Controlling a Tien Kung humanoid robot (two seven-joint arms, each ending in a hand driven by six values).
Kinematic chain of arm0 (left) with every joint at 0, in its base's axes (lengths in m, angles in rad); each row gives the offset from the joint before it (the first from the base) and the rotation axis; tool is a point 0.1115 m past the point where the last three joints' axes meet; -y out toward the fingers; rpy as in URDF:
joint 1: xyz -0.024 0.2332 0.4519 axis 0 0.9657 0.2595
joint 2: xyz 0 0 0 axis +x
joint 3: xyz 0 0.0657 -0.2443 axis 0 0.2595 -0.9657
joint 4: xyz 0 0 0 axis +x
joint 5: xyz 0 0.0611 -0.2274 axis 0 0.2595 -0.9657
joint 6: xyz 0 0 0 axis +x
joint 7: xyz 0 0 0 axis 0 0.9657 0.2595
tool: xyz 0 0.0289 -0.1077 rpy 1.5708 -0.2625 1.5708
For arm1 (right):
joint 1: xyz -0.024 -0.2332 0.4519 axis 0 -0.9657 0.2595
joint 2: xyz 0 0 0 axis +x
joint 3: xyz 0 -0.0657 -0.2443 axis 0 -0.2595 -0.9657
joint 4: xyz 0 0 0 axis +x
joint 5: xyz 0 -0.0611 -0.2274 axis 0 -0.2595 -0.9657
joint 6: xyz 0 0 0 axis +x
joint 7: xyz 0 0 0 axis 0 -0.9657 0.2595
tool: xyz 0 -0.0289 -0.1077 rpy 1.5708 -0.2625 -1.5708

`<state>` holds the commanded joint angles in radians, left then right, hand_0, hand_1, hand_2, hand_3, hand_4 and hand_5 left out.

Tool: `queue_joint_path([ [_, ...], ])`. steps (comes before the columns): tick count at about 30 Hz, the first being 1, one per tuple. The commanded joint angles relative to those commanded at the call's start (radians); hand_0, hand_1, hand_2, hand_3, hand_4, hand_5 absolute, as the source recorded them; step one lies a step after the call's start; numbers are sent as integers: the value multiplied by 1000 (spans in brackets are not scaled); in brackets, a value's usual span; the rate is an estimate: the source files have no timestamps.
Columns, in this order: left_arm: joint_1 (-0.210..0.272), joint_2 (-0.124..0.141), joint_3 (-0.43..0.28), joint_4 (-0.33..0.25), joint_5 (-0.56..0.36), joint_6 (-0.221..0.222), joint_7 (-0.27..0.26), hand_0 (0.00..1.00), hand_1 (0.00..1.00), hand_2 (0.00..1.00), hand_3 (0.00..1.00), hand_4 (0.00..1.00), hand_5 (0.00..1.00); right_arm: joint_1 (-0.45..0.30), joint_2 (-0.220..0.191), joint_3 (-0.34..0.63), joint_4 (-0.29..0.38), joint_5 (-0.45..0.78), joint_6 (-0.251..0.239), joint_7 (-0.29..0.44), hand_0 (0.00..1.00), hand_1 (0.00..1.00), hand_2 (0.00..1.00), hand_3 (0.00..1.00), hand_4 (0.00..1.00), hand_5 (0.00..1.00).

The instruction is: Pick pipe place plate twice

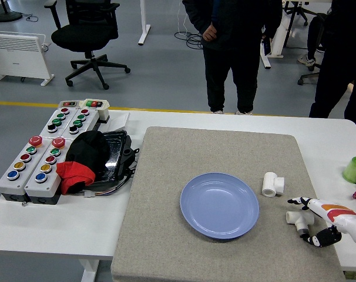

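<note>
Head view: the right hand [319, 220] reaches in from the right, fingers spread around the near pipe fitting [299, 218] without closing on it. A second white fitting [272, 184] lies just beside the blue plate [219, 205] on the grey mat [166, 235]. No writing is legible.

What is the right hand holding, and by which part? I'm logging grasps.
Nothing yet: the right hand brackets the nearer white plastic T-shaped pipe fitting, fingers open.
</note>
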<state>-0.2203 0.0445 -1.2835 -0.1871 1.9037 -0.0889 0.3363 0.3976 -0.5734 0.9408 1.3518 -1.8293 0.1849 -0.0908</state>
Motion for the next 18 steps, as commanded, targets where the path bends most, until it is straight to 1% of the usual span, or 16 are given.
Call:
queue_joint_path([
  [5,-2,0,2,0,-4,1,-1,728,745,703,653,411,998,1,-2,-4,-1,-2,0,4,709,670,652,773,770,269],
  [6,-3,0,2,0,-4,2,-1,729,744,703,653,411,998,1,-2,-5,-1,-4,-3,5,618,607,588,722,741,241],
  [11,-5,1,5,1,-7,2,-2,729,744,703,653,411,998,3,-2,-4,0,-5,-20,8,618,607,588,722,741,241],
  [12,-6,1,5,1,-6,2,-2,729,744,703,652,411,998,3,-2,-3,0,-5,-21,8,507,535,525,686,704,213],
  [17,-8,1,5,1,-7,3,-2,729,744,703,652,411,998,3,-4,2,4,-2,-23,7,507,535,525,686,704,213],
  [18,-8,1,5,1,-7,3,-2,728,745,704,653,411,998,4,-4,3,5,-2,-24,7,451,496,502,669,697,213],
])
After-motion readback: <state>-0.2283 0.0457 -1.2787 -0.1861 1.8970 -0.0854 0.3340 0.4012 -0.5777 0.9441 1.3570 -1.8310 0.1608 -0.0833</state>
